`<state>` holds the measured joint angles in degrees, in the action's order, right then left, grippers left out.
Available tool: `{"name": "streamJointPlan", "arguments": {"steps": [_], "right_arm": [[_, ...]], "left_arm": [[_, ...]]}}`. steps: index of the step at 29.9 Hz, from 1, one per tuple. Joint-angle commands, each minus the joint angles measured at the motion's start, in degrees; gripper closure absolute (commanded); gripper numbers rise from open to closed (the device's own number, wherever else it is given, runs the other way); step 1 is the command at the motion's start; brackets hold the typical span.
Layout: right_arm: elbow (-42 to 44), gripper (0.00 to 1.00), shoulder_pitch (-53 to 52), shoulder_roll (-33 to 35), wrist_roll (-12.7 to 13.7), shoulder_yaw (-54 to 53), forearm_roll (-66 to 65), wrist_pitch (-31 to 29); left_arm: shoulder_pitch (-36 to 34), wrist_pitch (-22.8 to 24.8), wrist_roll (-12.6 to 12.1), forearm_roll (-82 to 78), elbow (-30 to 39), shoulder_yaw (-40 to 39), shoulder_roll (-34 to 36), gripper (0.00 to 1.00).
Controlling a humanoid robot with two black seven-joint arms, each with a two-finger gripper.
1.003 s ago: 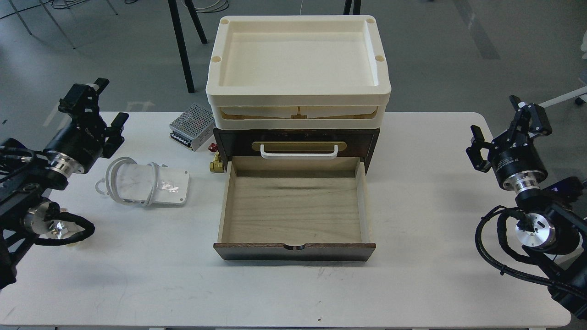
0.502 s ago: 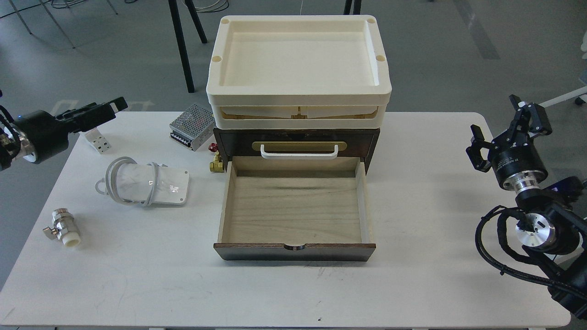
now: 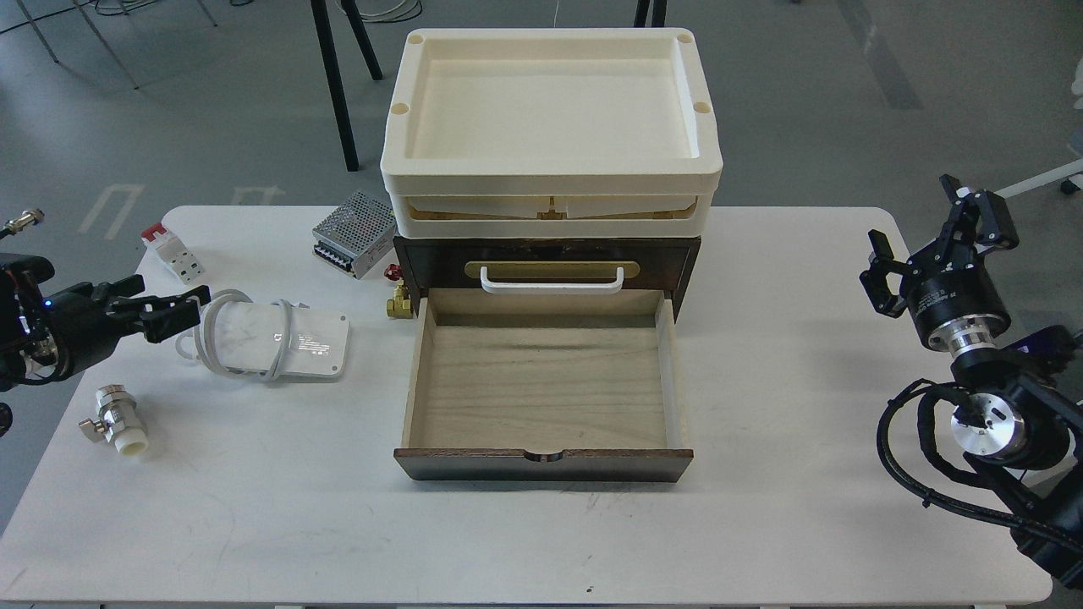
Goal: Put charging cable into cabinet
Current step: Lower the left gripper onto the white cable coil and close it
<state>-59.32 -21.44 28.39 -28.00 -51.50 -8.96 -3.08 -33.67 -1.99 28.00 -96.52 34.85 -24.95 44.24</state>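
Grey concrete floor surrounds the white rectangular counter (image 3: 761, 541); left of the dark brown wooden cabinet (image 3: 546, 254), the left pincer (image 3: 173, 306) stands fully parted beside the grey-white coiled charging cable (image 3: 271, 338); the right pincer (image 3: 935, 241) is spread wide.

Black arms, silver wrist rings, looped cables.

A dark cabinet (image 3: 546, 254) with its lower drawer pulled open is seen on a white tabletop (image 3: 761, 524). A coiled charging cable (image 3: 271, 338) lies left, just beside the left end effector (image 3: 173, 306).
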Motion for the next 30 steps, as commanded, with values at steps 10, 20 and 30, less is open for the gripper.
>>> {"name": "streamJointPlan", "arguments": {"steps": [10, 20, 30], "right_arm": [[0.0, 0.01, 0.1, 0.0, 0.0, 0.1, 0.0, 0.0], [0.0, 0.01, 0.0, 0.0, 0.0, 0.1, 0.0, 0.0], [0.0, 0.01, 0.1, 0.0, 0.0, 0.1, 0.0, 0.0]], "left_arm": [[0.3, -0.6, 0.0, 2.0, -6.2, 3.8, -7.0, 0.0], [0.4, -13.9, 0.0, 2.3, -14.6, 3.7, -13.7, 0.19], [1.0, -21.0, 0.0, 2.5, -21.9, 6.6, -16.7, 0.55]]}}
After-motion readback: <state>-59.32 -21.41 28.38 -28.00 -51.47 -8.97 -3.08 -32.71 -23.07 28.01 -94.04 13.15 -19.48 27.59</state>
